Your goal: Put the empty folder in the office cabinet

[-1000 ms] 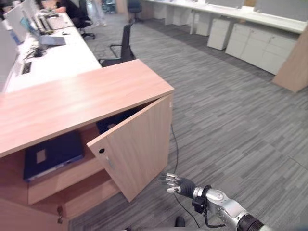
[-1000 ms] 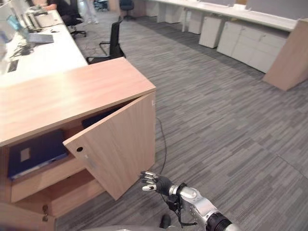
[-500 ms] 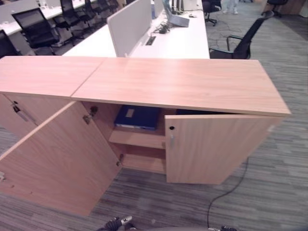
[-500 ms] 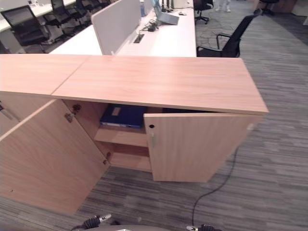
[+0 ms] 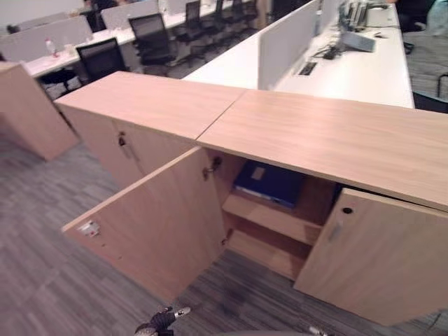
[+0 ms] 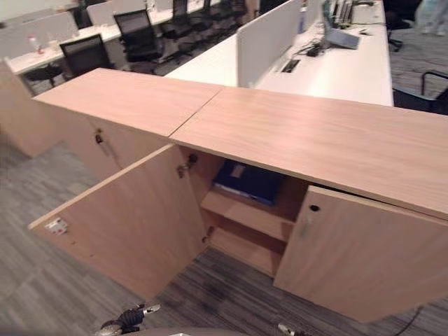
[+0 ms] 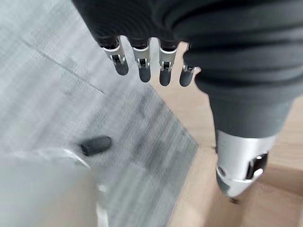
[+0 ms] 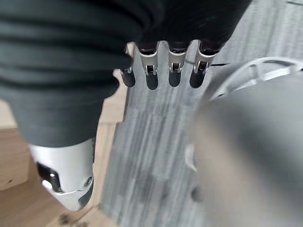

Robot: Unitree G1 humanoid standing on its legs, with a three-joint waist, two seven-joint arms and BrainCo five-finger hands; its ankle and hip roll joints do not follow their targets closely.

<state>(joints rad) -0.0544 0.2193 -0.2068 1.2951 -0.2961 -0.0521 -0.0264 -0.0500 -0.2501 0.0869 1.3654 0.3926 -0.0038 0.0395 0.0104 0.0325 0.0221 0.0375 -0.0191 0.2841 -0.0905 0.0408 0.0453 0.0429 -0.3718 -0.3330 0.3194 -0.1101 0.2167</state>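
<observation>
The blue folder [image 5: 269, 183] already lies on the upper shelf [image 5: 269, 217] of the open cabinet [image 5: 336, 136], both hands [image 7: 147, 61] [image 8: 163, 66] relaxed and empty.

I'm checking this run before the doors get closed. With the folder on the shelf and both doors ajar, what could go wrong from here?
1. The left door stands wide open in front of the left hand; moving that hand forward could knock it.
2. The blue folder lies near the upper shelf's front edge; a hard push on the half-open right door might jolt it.
3. The right hand hangs open, empty, so nothing steadies either door.
</observation>
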